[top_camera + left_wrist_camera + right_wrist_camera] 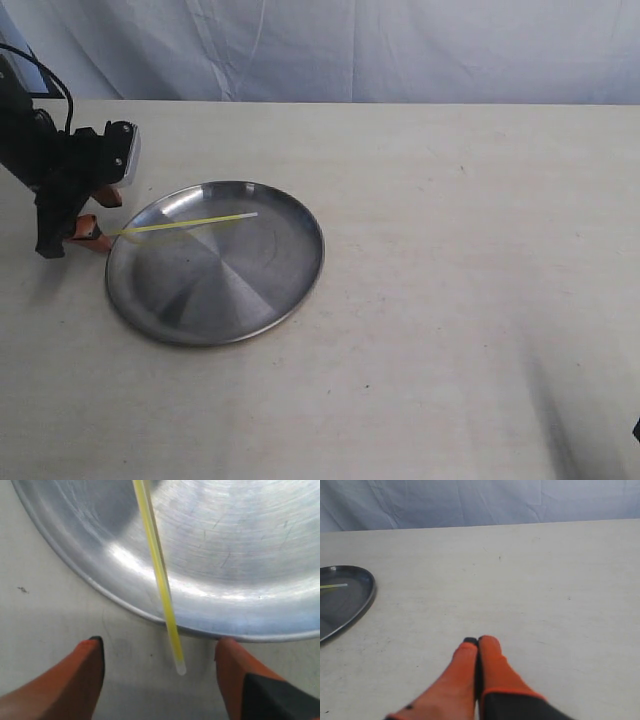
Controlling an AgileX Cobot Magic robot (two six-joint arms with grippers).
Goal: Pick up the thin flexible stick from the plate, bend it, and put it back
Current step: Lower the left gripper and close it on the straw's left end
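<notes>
L gripper [160,650] spread wide, straddling the thin flexible stick [159,570] where its end overhangs the plate [100,587] rim: easy pinch spot, prob. R gripper [477,642] closed, empty, well apart over counter [480,250].

left arm [45,165] black, blocky; thin black cable [57,80] at its top; pale grey panel [131,150] on wrist; left gripper [99,214] orange tapered fingers, dark tips; right gripper [478,641] same orange, black mounts
</notes>
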